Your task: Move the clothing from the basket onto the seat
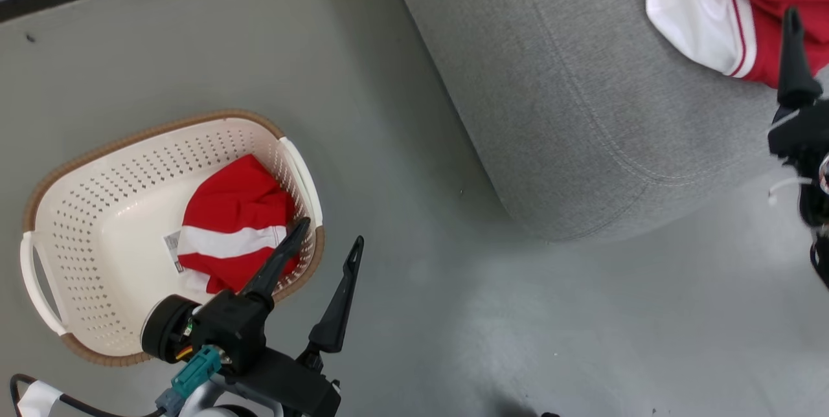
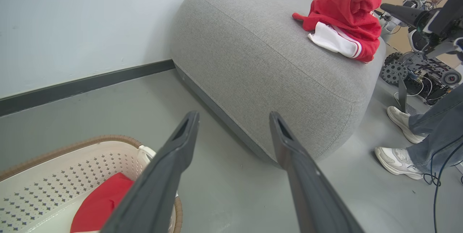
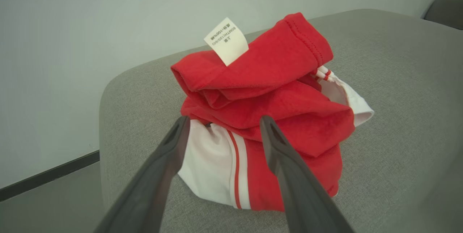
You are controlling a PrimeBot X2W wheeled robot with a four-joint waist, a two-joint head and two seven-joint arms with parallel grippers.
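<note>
Head view: the basket (image 1: 84, 197) sits on the floor (image 1: 421, 313), left of the seat (image 1: 570, 100) and apart from it. One red garment in the basket (image 1: 230, 223) lies bunched against the wall nearest the seat. Its long axis runs away from the robot, roughly in line with the left fingers, and a white band crosses it. The left gripper (image 1: 330, 234) hangs above the basket's near rim on the seat side, jaws spread wide and empty. The garment lies just below the fingertips and to their left, so the left arm is plainly the nearer one. My judgement is that the next pick calls for a short drop down and leftward. The garment on the seat (image 1: 712, 22) is heaped near the seat's right end, and a dark finger (image 1: 793, 61) of the right arm stands beside it.

Left wrist view: the spread jaws aim at the seat's flank, not at the basket, which sits low and to the left with red cloth beneath one finger. This view adds a person's white shoes (image 2: 398, 160) on the floor past the seat, and a wheeled machine (image 2: 419, 70).

Right wrist view: the right gripper (image 3: 224, 120) has its jaws parted and grips nothing. The heap rests on the seat by its own weight just past the fingertips; I cannot tell whether they touch it. A white care tag (image 3: 227, 41) sticks up from the top fold.
</note>
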